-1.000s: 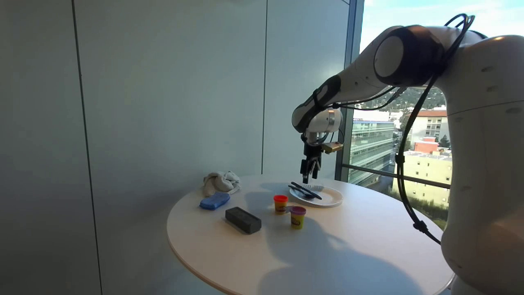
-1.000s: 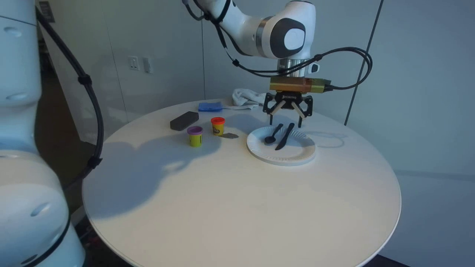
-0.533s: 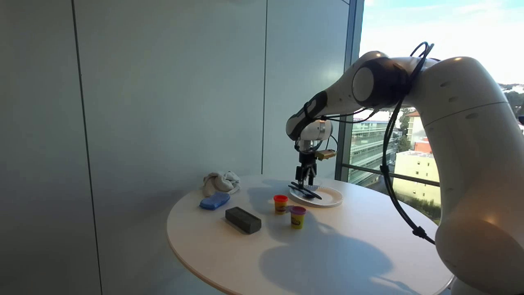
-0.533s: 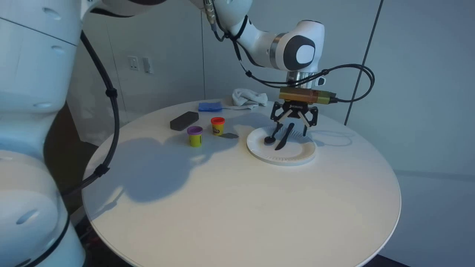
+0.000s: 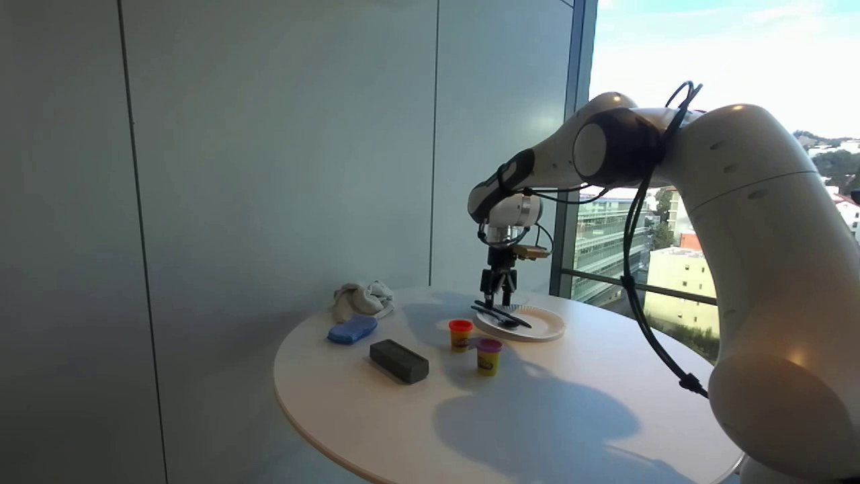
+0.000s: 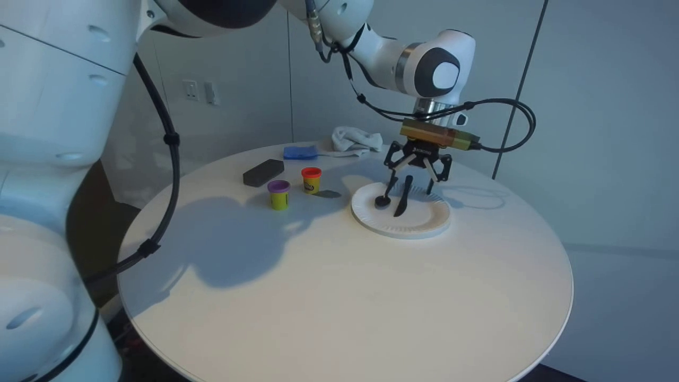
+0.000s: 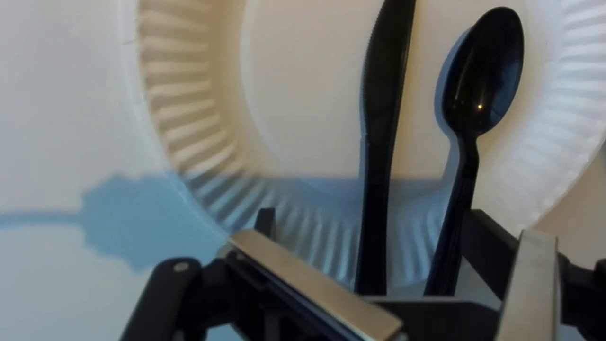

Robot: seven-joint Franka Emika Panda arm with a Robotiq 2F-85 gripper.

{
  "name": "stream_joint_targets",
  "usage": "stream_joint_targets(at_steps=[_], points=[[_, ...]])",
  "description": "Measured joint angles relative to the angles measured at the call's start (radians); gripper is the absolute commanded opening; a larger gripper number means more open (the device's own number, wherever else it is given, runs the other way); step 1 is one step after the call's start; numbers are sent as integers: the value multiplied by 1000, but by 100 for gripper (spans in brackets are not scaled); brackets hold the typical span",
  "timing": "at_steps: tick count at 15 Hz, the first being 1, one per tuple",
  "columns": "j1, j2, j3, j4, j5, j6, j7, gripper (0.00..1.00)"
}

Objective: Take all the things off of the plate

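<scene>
A round white surface (image 6: 345, 297) carries the things, and a white robot arm (image 5: 752, 222) with dark joints reaches over it. On the surface lies a round white paper plate (image 6: 427, 215) with a fluted rim, and low above that rim hangs the black two-fingered gripper (image 6: 410, 185), its jaws spread apart. Away from the plate sit a crumpled whitish cloth (image 5: 366, 300), a dark grey oblong block (image 5: 398, 361) and, between those two, a blue oblong pad (image 5: 353, 330) whose material is unclear. On the plate, side by side, lie a glossy black plastic knife (image 7: 381, 118) and a glossy black plastic spoon (image 7: 476, 104), their handles running across its rim. In the wrist view both handles show between the gripper's fingers, the spoon's right beside a finger; whether they touch cannot be told. Upright near the plate stand a yellow tub with a red lid (image 6: 311, 183) and a yellow tub with a purple lid (image 6: 279, 197).
</scene>
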Motion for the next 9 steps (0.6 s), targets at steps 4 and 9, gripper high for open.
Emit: stream_joint_targets(at_steps=[4,9], points=[[-1,0,6,21,2,-46,20,100],[3,1,12,21,0,-70,52,100]])
